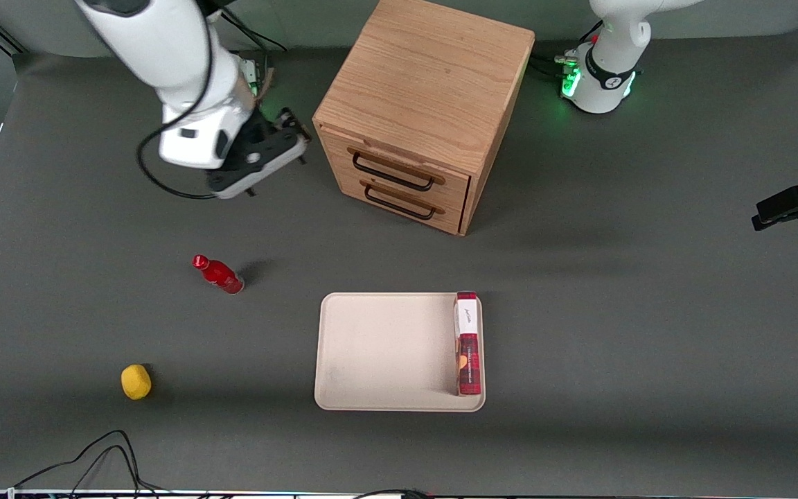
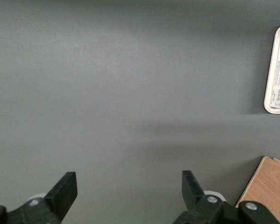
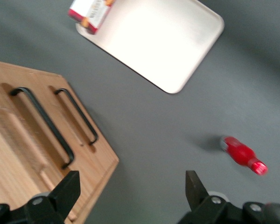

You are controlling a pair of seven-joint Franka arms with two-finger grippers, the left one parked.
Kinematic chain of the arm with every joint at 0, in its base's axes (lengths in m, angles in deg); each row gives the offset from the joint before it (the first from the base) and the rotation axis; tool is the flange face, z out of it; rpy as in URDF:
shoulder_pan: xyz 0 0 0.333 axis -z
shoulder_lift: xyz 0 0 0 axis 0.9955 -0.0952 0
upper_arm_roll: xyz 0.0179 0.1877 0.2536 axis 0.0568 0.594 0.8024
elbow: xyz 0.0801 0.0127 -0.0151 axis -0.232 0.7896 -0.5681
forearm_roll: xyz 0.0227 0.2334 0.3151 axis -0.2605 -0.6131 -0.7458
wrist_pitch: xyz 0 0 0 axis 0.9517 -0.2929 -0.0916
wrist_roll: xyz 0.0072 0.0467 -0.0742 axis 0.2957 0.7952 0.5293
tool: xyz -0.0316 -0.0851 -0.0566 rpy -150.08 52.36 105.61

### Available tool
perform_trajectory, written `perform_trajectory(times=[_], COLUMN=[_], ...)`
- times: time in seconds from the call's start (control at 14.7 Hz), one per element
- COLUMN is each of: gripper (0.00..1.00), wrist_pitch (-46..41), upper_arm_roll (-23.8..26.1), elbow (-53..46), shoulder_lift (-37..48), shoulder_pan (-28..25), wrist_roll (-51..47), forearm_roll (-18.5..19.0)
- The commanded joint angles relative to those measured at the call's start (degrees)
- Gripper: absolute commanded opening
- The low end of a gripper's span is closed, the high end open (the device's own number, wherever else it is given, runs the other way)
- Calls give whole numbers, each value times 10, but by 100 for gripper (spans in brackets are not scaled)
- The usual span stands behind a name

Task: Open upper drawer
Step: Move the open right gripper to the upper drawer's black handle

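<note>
The wooden cabinet [image 1: 427, 76] stands at the middle of the table, farther from the front camera than the tray. Its upper drawer [image 1: 399, 166] carries a thin black wire handle [image 1: 392, 173] and sits flush with the lower drawer [image 1: 402, 201] beneath it. My gripper [image 1: 295, 138] hovers beside the cabinet's front corner, toward the working arm's end, clear of both handles. It is open and holds nothing. In the right wrist view the gripper [image 3: 130, 191] is spread wide over bare table, with the upper drawer's handle [image 3: 42, 122] beside it.
A red bottle [image 1: 219, 274] lies on the table nearer the front camera than my gripper. A beige tray [image 1: 385, 346] with a red box [image 1: 467, 344] on it sits in front of the cabinet. A yellow lump [image 1: 136, 382] rests near the front edge.
</note>
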Motion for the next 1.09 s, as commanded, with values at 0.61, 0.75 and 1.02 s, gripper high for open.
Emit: perform_trajectory(times=[0.61, 0.75, 1.02], gripper=[100, 100, 100], wrist_pitch=[67, 67, 68], upper_arm_roll=[52, 51, 49], elbow=[-59, -57, -41], shoulder_lift=[-117, -121, -153], shoulder_pan=[-81, -74, -73], wrist_roll=[111, 151, 193], forearm_roll=[5, 3, 4])
